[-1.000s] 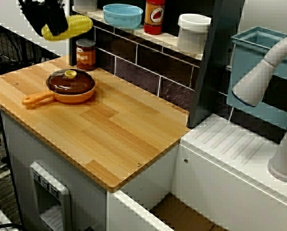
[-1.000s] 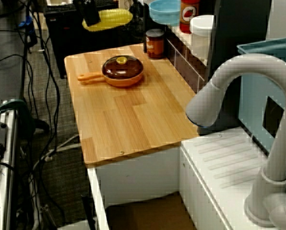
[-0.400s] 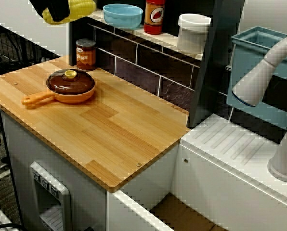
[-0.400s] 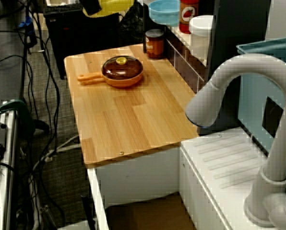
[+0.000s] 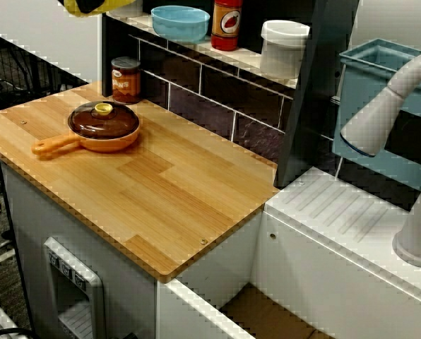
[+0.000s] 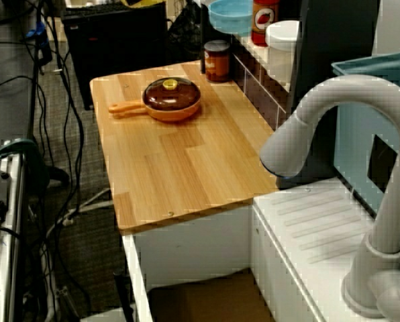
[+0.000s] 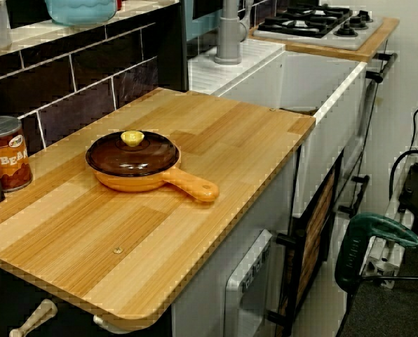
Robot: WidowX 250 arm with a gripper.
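Only the lower edge of a yellow corn cob (image 5: pixel 110 7) shows at the top left of the view from the counter's front, with a dark bit of my gripper (image 5: pixel 83 3) on it, shut around it. In the view from the sink end just a sliver of the corn cob (image 6: pixel 150 3) remains at the top edge. It hangs high above the counter's far left corner, level with the shelf. Below stands an orange pan with a brown lid (image 5: pixel 103 126) and a brown can (image 5: pixel 126 80). The view from the counter's left end shows no gripper.
The wooden counter (image 5: pixel 168 198) carries the pan (image 7: pixel 133 161) and can (image 7: pixel 7 153). On the shelf stand a blue bowl (image 5: pixel 180 22), a red bottle (image 5: pixel 227 23) and a white container (image 5: pixel 284 48). A grey faucet (image 5: pixel 387 106) and blue bin (image 5: pixel 380 78) are at right.
My gripper has risen with the corn cob, from beside the shelf's left end up to the top edge of both views. Nothing else has moved.
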